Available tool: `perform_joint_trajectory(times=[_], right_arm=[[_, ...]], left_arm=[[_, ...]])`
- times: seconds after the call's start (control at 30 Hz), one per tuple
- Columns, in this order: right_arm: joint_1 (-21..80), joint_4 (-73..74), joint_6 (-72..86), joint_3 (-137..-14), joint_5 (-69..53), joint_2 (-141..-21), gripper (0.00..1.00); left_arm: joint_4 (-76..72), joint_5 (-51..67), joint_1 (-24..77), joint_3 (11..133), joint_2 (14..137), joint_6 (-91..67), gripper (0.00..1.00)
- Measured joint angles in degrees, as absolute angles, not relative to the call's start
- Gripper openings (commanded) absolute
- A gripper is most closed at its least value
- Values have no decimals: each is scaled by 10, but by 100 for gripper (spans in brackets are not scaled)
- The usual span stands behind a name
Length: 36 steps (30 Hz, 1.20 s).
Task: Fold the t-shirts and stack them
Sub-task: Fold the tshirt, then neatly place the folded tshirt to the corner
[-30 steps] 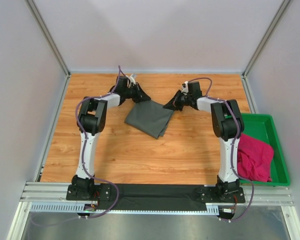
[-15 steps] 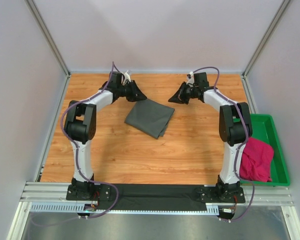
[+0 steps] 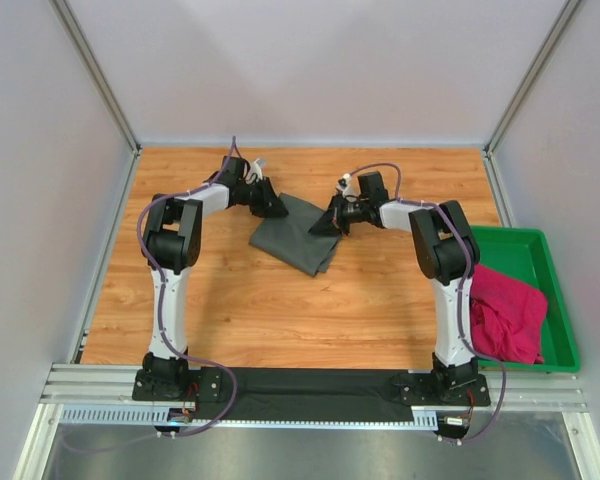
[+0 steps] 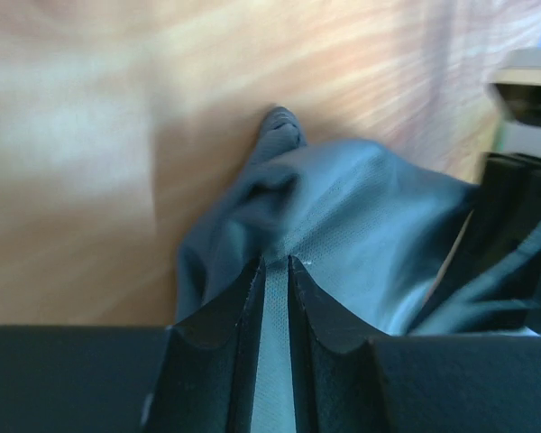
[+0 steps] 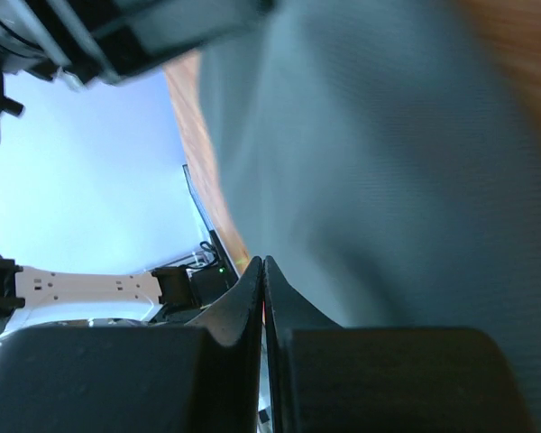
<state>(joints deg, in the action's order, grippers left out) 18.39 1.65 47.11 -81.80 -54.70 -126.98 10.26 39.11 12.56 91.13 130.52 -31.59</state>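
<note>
I'm looking at the grey t-shirt (image 3: 298, 238) lying as a flat, folded packet near the middle of the table (image 3: 280, 310), turned a little on the diagonal. I'm reading both arms as tidying its far edge, which would explain why they are reaching in from either side.

The left gripper (image 3: 272, 205) is sitting low at the packet's far-left corner. In its wrist view I'm seeing its fingers (image 4: 239, 316) standing a narrow slot apart, with grey cloth showing through the gap just beyond the tips. I'm judging that nothing is pinched, though I cannot tell for sure.

The right gripper (image 3: 327, 223) is moving over the right part of the same shirt. Its jaws are pressed fully together with no cloth visible between them, and grey fabric is filling the wrist view just past the tips. I'm taking that as a closed tip pressing or smoothing, not a grasp.

The pink t-shirt (image 3: 507, 312) is lying crumpled in the green tray (image 3: 535, 250), well apart to the right and not yet folded, so I'm judging the task roughly half done
</note>
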Motion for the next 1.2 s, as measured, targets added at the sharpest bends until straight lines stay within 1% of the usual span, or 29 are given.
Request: perform_joint_trajectory(times=[0.07,0.13,0.3,0.33,0.37,0.4,0.43,0.47,0.57,0.63,0.67,0.73,0.8,0.83,1.0,1.2], right_arm=[[166,-16,486,-788,-559,-1277,0],[143,-48,498,-765,-569,-1283,1],[93,-92,507,-733,-592,-1286,1],[84,-93,505,-725,-595,-1283,1],[77,-89,501,-718,-596,-1279,3],[72,-81,495,-713,-596,-1274,6],[65,-65,486,-706,-594,-1263,14],[62,-50,477,-700,-592,-1252,21],[58,36,432,-685,-554,-1190,46],[62,77,405,-673,-518,-1133,51],[66,84,396,-662,-499,-1103,56],[76,92,387,-643,-467,-1053,60],[88,91,388,-632,-442,-1029,63],[95,89,389,-628,-429,-1025,66],[128,78,402,-616,-370,-1054,67],[154,37,418,-626,-319,-1095,65]], left_arm=[[103,415,120,940,1329,-319,25],[95,415,118,957,1335,-319,25],[86,414,115,959,1336,-322,25],[84,414,115,955,1335,-322,26],[84,413,115,950,1334,-322,30],[87,413,115,944,1330,-322,32],[91,413,115,936,1323,-323,38],[99,410,115,929,1313,-321,40],[136,386,116,898,1258,-313,47],[167,360,120,879,1202,-301,48],[183,345,123,872,1170,-293,48],[208,310,136,860,1103,-277,48],[224,274,162,841,1034,-263,49],[228,259,178,827,1000,-260,49],[250,225,243,724,859,-273,48],[299,185,254,601,739,-305,48]])
